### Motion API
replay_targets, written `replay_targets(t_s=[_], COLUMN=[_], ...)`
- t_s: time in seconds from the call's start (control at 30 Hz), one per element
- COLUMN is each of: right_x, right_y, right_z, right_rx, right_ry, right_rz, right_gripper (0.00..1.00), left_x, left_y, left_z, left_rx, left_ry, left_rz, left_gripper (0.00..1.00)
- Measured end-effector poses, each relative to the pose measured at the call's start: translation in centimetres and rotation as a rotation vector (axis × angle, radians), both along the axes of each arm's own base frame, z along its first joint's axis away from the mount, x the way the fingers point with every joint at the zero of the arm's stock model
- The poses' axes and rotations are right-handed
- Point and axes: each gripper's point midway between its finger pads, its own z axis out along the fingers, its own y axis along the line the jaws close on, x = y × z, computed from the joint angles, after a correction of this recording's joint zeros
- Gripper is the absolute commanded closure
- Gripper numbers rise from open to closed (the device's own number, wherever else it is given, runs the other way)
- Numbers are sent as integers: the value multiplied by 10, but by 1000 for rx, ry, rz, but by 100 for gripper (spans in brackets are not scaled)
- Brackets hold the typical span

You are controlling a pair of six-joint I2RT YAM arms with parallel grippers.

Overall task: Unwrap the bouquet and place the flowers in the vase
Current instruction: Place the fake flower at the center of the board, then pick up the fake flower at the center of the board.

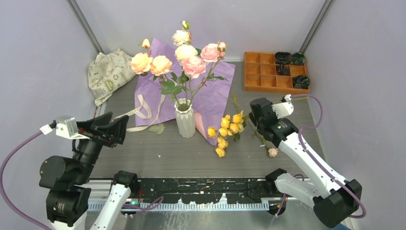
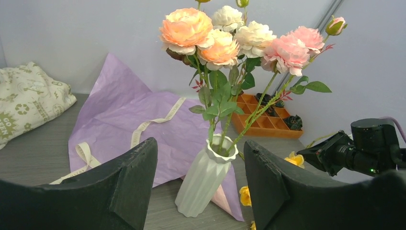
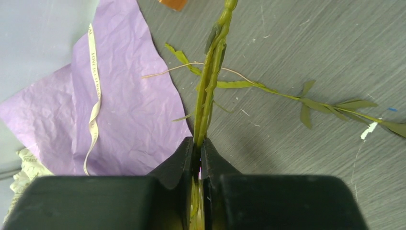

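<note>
The right gripper (image 3: 197,143) is clamped shut on the green stem (image 3: 209,81) of the yellow rose spray (image 1: 225,130); the stem lies nearly flat, its bare end pointing away from the fingers, its blooms on the vase side; the left gripper (image 1: 123,130) hangs wide apart and empty; between the two, the white ribbed vase (image 1: 185,120) stands upright, to the left of the spray, so the stem likely needs tipping upright, then carrying leftward; beyond lies the purple paper (image 1: 215,91).

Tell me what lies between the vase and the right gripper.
In the top view, yellow roses are held above the table between the vase and the right gripper, beside a corner of the wrapping paper.
</note>
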Motion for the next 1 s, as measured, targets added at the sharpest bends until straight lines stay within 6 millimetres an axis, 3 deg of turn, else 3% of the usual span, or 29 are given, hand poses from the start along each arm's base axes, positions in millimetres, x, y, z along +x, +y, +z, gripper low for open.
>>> replay_targets(t_s=[0.17,0.27,0.43,0.6,0.67,0.73,0.83,1.0], right_x=[-3,-3,1,19,25,24,11,-14], right_y=[-4,-3,6,30,41,52,62,60], right_z=[-11,-17,-8,20,21,10,-21,-63], right_rx=[-28,-70,-167,-354,-453,-554,-680,-783], right_ry=[39,71,104,189,243,315,453,646], right_rz=[-8,23,156,409,500,591,735,914], right_gripper=[55,45,44,43,43,41,41,39], left_x=[0,-1,-2,-2,-2,-2,-2,-2], left_y=[-1,-1,0,0,0,0,0,0], left_z=[-1,-1,-1,-1,-1,-1,-1,-1], left_rx=[2,5,9,15,15,14,14,14], left_ry=[1,-1,-6,-8,-8,-8,-8,-8], left_rz=[-7,-5,-4,-2,-2,-3,-3,-2], left_gripper=[33,33,33,33,33,33,33,33])
